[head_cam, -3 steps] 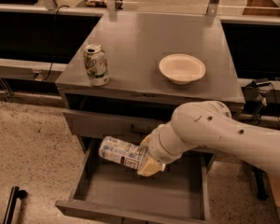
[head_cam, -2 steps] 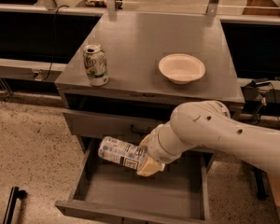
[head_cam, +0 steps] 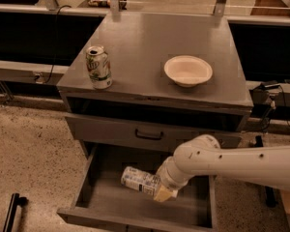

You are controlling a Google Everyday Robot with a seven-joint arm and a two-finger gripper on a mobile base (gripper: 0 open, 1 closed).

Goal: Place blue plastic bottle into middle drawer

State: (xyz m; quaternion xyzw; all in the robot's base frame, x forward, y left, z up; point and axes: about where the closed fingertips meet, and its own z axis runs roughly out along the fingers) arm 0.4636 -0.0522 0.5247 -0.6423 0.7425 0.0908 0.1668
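Pincer (head_cam: 165, 193) (with bottle (head_cam: 137, 180)) over middle drawer (head_cam: 111, 204)

Dim, warm overhead light. The gripper (head_cam: 158, 191), clasping the blue plastic bottle (head_cam: 137, 179) low in the middle drawer (head_cam: 104, 199), sits in shadow. The cabinet top (head_cam: 150, 37) above the jaws gleams softly.

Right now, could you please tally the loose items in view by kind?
Bottles: 1, the blue plastic bottle, in the gripper at the open middle drawer.
Cans: 1, the soda can.
Bowls: 1, the white bowl.
Total: 3.
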